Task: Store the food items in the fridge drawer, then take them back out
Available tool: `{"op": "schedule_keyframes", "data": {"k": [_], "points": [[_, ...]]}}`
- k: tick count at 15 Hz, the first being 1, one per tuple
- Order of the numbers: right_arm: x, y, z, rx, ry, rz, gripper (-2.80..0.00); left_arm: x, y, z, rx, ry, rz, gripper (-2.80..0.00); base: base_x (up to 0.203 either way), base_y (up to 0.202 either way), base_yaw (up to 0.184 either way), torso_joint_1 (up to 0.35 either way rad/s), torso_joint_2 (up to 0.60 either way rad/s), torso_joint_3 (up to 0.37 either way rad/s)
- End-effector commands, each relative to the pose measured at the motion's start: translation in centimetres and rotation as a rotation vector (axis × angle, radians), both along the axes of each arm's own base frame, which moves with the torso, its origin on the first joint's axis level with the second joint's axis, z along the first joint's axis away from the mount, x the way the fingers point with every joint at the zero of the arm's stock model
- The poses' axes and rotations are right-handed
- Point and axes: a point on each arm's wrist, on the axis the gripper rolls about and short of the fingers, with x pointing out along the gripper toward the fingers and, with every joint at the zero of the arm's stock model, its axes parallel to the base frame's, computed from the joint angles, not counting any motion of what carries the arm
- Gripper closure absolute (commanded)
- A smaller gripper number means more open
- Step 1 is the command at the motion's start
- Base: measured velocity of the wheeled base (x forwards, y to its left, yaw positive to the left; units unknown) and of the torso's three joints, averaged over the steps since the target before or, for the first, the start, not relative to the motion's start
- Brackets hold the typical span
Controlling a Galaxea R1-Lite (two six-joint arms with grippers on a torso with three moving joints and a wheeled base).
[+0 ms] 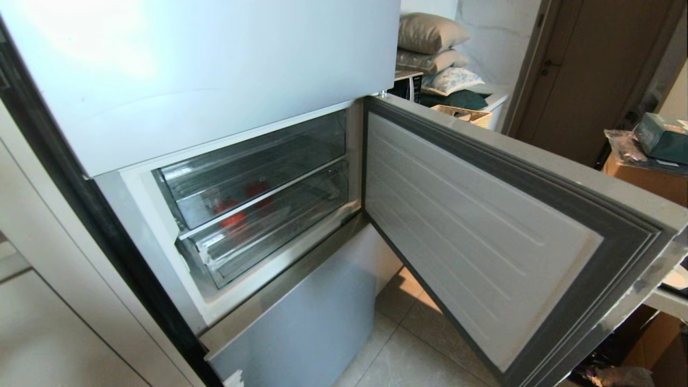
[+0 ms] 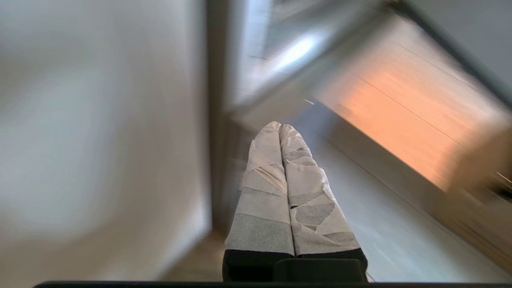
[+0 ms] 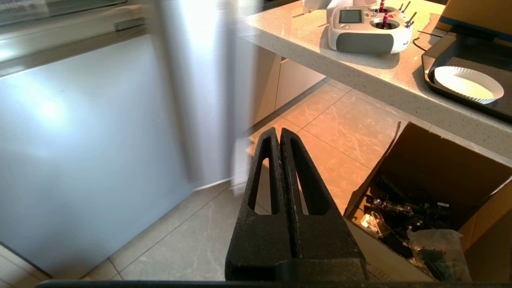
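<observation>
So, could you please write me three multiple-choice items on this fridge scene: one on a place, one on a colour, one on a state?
1. Where are the fruits?
A. on the floor
B. in the clear drawers
C. on the door's inner panel

2. What colour are they?
A. red
B. green
C. yellow

3. How is the fridge door?
A. shut
B. removed
C. open

Answers: B, red shapes show through the clear drawer fronts; A, they glow red; C, the door's ribbed inner panel faces out.

A kitchen with pale tiled floor [image 1: 398, 349] lit by warm sunlight, a speckled stone counter [image 3: 320, 52], a brown wooden door [image 1: 591, 70], stacked pillows [image 1: 430, 43] and an open cardboard box [image 3: 432, 176].
</observation>
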Motion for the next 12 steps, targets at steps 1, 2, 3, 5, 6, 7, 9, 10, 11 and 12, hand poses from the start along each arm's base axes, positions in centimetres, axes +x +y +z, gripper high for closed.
{"op": "schedule_keyframes", "data": {"k": [1, 2, 3, 5, 6, 7, 9, 10, 11, 12], "points": [[0.0, 0.0, 0.0, 0.001, 0.001, 0.0, 0.0, -2.3, 0.3, -2.6, 0.025, -0.1, 0.137, 0.0, 0.0, 0.0, 0.0, 0.0, 0.0, 0.0], [0.0, 0.0, 0.0, 0.003, 0.001, 0.002, 0.0, -2.7, 0.3, -3.2, 0.039, -0.124, 0.133, 0.0, 0.0, 0.0, 0.0, 0.0, 0.0, 0.0], [0.0, 0.0, 0.0, 0.003, 0.001, 0.0, 0.0, -3.0, 0.2, -3.7, 0.071, -0.127, 0.083, 0.0, 0.0, 0.0, 0.0, 0.0, 0.0, 0.0], [0.0, 0.0, 0.0, -0.005, 0.002, 0.001, 0.0, -3.6, -0.2, -4.9, 0.242, -0.109, -0.09, 0.0, 0.0, 0.0, 0.0, 0.0, 0.0, 0.0], [0.0, 0.0, 0.0, 0.003, 0.002, 0.0, 0.0, -4.0, -0.2, -5.2, 0.265, -0.142, -0.111, 0.0, 0.0, 0.0, 0.0, 0.0, 0.0, 0.0], [0.0, 0.0, 0.0, 0.002, 0.001, 0.0, 0.0, -4.4, -0.2, -5.4, 0.275, -0.185, -0.118, 0.0, 0.0, 0.0, 0.0, 0.0, 0.0, 0.0], [0.0, 0.0, 0.0, 0.004, 0.002, 0.0, 0.0, -4.4, -0.2, -5.6, 0.235, -0.195, -0.111, 0.0, 0.0, 0.0, 0.0, 0.0, 0.0, 0.0], [0.0, 0.0, 0.0, 0.004, 0.002, 0.0, 0.0, -4.4, -0.2, -5.6, 0.187, -0.197, -0.09, 0.0, 0.0, 0.0, 0.0, 0.0, 0.0, 0.0], [0.0, 0.0, 0.0, 0.004, 0.002, 0.0, 0.0, -4.3, -0.1, -5.5, 0.16, -0.202, -0.081, 0.0, 0.0, 0.0, 0.0, 0.0, 0.0, 0.0], [0.0, 0.0, 0.0, 0.004, 0.002, -0.002, 0.0, -4.3, -0.1, -5.5, 0.16, -0.202, -0.081, 0.0, 0.0, 0.0, 0.0, 0.0, 0.0, 0.0]]}}
